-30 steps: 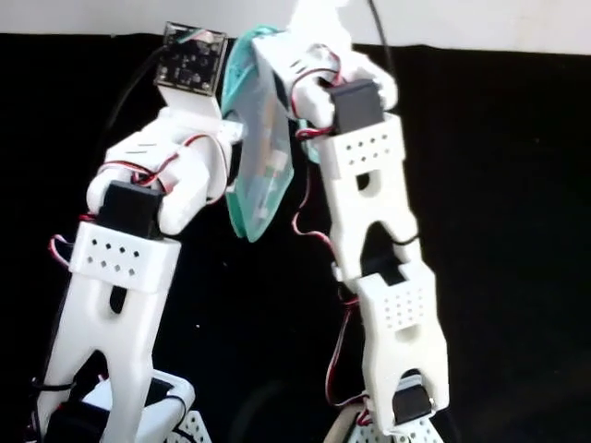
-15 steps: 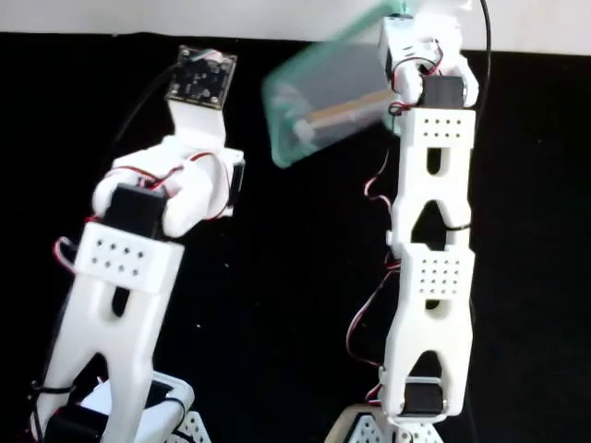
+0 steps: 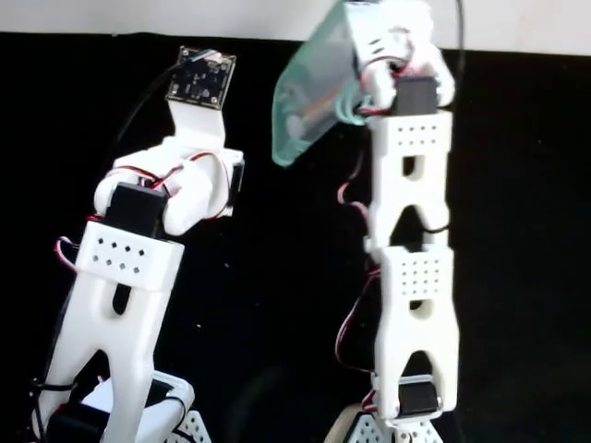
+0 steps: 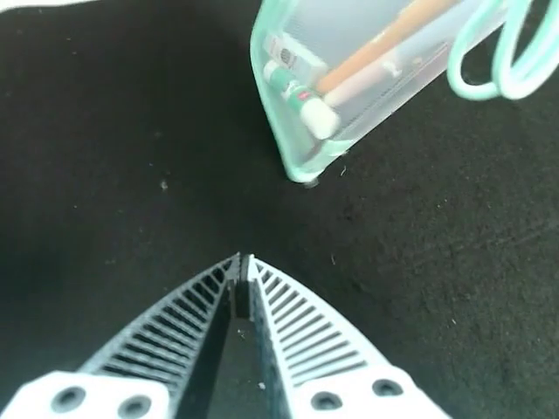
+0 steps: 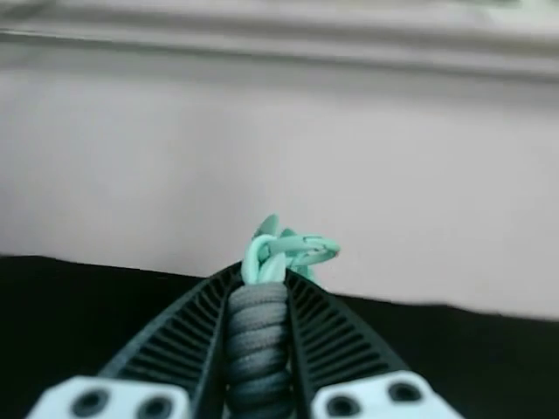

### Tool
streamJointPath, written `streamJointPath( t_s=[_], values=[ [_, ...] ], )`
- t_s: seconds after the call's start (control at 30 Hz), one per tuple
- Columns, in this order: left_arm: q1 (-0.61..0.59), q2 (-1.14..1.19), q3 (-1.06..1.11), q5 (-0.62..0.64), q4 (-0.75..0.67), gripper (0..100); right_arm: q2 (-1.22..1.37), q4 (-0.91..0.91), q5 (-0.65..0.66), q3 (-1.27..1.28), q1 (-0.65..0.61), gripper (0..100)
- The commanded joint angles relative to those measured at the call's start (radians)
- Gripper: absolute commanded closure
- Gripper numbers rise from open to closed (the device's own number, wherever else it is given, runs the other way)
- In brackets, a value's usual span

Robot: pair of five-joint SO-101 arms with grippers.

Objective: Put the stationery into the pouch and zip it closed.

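Light is bright and even. The white arms nearly wash out against the black table, which reads flat dark. The pouch carries a soft sheen.

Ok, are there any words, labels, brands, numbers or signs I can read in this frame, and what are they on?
No text is legible anywhere.
Stationery: red and green marks on the barrel ends, too blurred to read.
Pouch: no print visible on its wall.
Camera board: any markings are too small to read.
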Motion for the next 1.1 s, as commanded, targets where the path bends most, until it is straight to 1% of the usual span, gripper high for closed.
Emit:
streamJointPath(
  t_s=[0.0,0.03,0.1,0.23,0.37,0.43,0.53,0.7,0.73,0.83,0.87,0.97,1.07],
  values=[
    [-0.025,-0.005,-0.024,-0.014,-0.006,99,-0.074,0.107,0.14,-0.16,-0.102,99.3],
    [-0.039,-0.005,-0.031,-0.014,-0.006,99,-0.099,0.153,0.166,-0.147,-0.13,99.3],
    [-0.084,-0.005,-0.058,-0.014,-0.006,99,-0.147,0.216,0.176,-0.128,-0.179,99.3],
    [-0.179,-0.005,-0.119,-0.014,0.0,99,-0.209,0.248,0.178,-0.119,-0.246,99.3],
    [-0.239,-0.005,-0.151,-0.014,0.002,99,-0.242,0.289,0.18,-0.12,-0.305,99.3],
    [-0.26,-0.005,-0.153,-0.014,0.0,99,-0.255,0.292,0.186,-0.119,-0.323,99.3],
    [-0.277,-0.005,-0.153,-0.014,0.002,99,-0.268,0.292,0.23,-0.119,-0.348,99.3],
    [-0.294,-0.005,-0.151,-0.014,0.003,99,-0.268,0.294,0.235,-0.119,-0.358,99.3],
    [-0.295,-0.005,-0.15,-0.029,0.003,98,-0.268,0.294,0.236,-0.119,-0.358,99.3],
    [-0.298,-0.005,-0.143,-0.133,0.005,92,-0.266,0.294,0.236,-0.119,-0.358,99.3],
    [-0.298,-0.005,-0.143,-0.146,0.012,89,-0.265,0.294,0.236,-0.119,-0.358,99.3],
    [-0.295,-0.005,-0.151,-0.152,0.051,83,-0.262,0.315,0.236,-0.119,-0.358,99.3],
    [-0.292,-0.004,-0.142,-0.15,0.054,81,-0.262,0.355,0.235,-0.119,-0.371,99.3]
  ],
)
